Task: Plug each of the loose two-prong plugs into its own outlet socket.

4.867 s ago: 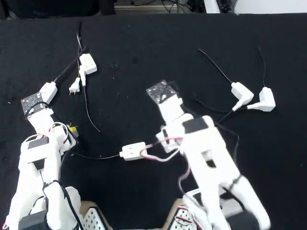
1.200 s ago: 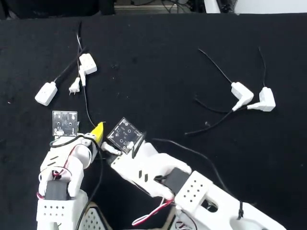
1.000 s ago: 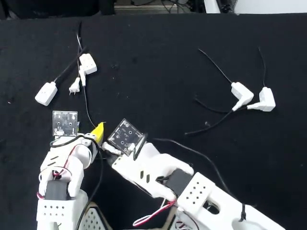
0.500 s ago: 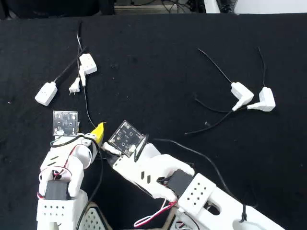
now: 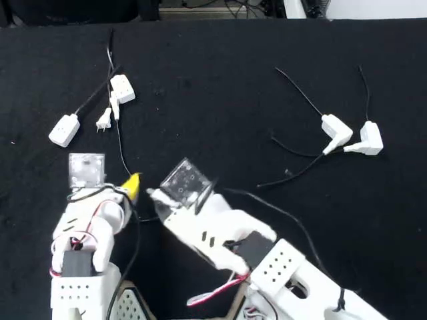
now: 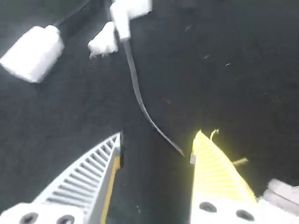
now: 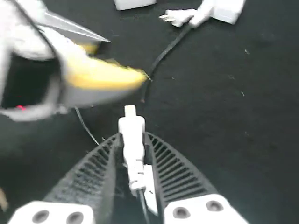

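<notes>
The right gripper (image 7: 131, 139) has its black ribbed fingers (image 7: 161, 158) pinching a white plug (image 7: 131, 123) by its smooth moulded body. The plug's end pokes out past the tips, low over the matte black worktop (image 5: 220, 80). Close by is the left gripper (image 6: 159, 137); its fingers, one white and ribbed, one yellow (image 6: 212, 168), stand spread above a thin black cord (image 6: 140, 100). Farther off lie a rectangular white socket block (image 5: 65, 129) and, near it but apart, a small loose two-prong plug (image 5: 103, 121).

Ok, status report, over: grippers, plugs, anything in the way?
Right gripper shut on white plug. Left gripper open, empty. Farther out: loose plug and socket, apart. Left gripper close ahead of the held plug.
</notes>
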Robot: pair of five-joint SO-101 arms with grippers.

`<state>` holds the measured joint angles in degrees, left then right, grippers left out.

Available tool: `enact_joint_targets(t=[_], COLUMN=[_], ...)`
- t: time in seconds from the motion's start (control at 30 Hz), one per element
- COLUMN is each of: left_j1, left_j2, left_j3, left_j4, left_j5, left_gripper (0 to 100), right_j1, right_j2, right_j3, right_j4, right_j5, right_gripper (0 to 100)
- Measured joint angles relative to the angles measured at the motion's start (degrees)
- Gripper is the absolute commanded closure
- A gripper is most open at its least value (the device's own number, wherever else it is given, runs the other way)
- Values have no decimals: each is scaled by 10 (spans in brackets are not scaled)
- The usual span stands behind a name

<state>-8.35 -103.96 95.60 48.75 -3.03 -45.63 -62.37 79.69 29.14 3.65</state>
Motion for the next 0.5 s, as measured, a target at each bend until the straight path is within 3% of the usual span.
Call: enact_joint_targets(t=[0.13,0.5], left_j1=[-32,-40], left_j2=[3,3], left_j3=[0,0], left_j4=[2,2], left_j5=[26,32], left_gripper=[755,755], right_j1=[39,114], right_j2=[-4,24], right_j3=[-18,-150], right_j4=[37,186], right_j5=[1,4], right_gripper=[988,987])
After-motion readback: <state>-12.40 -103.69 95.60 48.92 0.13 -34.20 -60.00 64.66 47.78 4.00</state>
